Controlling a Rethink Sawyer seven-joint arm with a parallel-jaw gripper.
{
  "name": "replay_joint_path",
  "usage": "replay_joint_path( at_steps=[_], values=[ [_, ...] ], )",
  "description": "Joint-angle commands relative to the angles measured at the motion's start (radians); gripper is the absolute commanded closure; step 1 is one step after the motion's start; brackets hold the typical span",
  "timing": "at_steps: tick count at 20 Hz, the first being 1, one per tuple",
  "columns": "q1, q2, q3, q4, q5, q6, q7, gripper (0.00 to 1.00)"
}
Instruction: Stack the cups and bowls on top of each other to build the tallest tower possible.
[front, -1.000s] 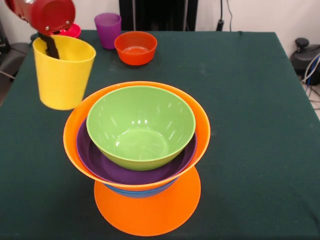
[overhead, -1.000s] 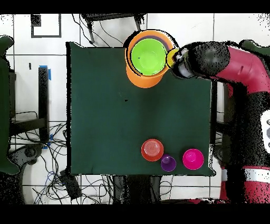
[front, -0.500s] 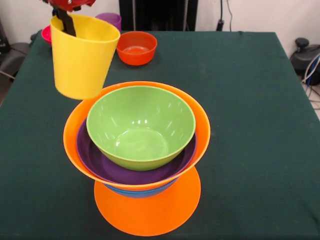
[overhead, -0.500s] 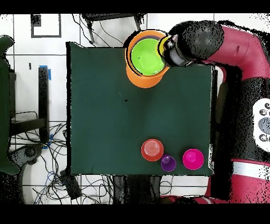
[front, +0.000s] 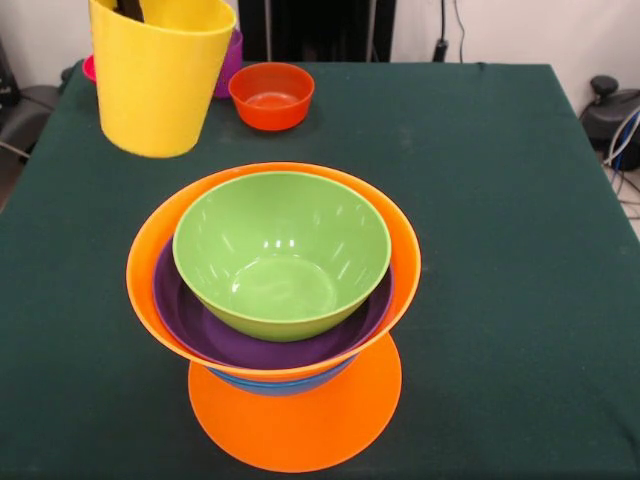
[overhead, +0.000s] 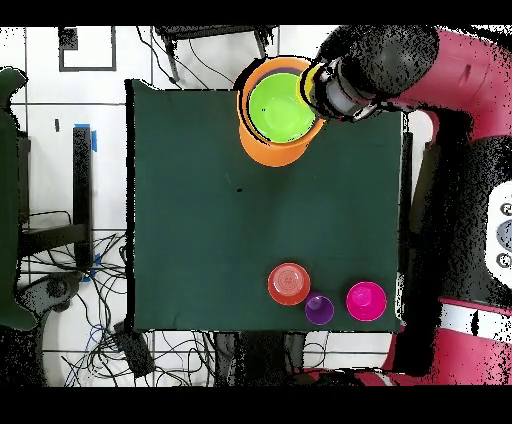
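Note:
The tower stands near the table's front edge: an upturned large orange bowl (front: 295, 425), a blue bowl (front: 280, 384), a large orange bowl (front: 148, 250), a purple bowl (front: 200, 335) and a green bowl (front: 280, 250) on top. My gripper (front: 127, 8) holds the yellow cup (front: 160, 75) in the air, above and left of the tower, with one black finger inside the rim. In the overhead view the arm's wrist (overhead: 345, 85) covers the cup beside the green bowl (overhead: 278, 107). The purple cup (front: 232, 55) is mostly hidden behind the yellow one.
A small orange-red bowl (front: 271, 95) stands at the table's far side, with a sliver of a pink bowl (front: 90, 68) to the left. From above, the orange-red bowl (overhead: 288, 283), purple cup (overhead: 319, 309) and pink bowl (overhead: 365, 301) sit in a row.
The yellow cup has risen in the gripper and moved from the tower's left side closer to its rim. The tower and the other pieces have not moved.

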Motion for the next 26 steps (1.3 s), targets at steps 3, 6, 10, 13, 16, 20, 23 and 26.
replay_joint_path(
  at_steps=[3,6,10,13,16,20,23,26],
  values=[
    [0.103,0.089,-0.025,-0.009,-0.024,-0.01,0.081,1.0],
    [0.122,0.091,-0.04,0.003,-0.022,-0.048,0.113,1.0],
    [0.142,0.107,-0.053,-0.03,-0.027,-0.047,0.123,1.0],
    [0.143,0.13,-0.056,-0.039,-0.026,-0.078,0.119,1.0],
    [0.142,0.152,-0.062,-0.035,-0.028,-0.131,0.116,1.0],
    [0.142,0.173,-0.068,-0.034,-0.026,-0.163,0.101,1.0],
    [0.14,0.18,-0.077,-0.021,-0.018,-0.198,0.095,1.0],
    [0.142,0.177,-0.091,0.009,-0.008,-0.237,0.1,1.0]
  ],
)
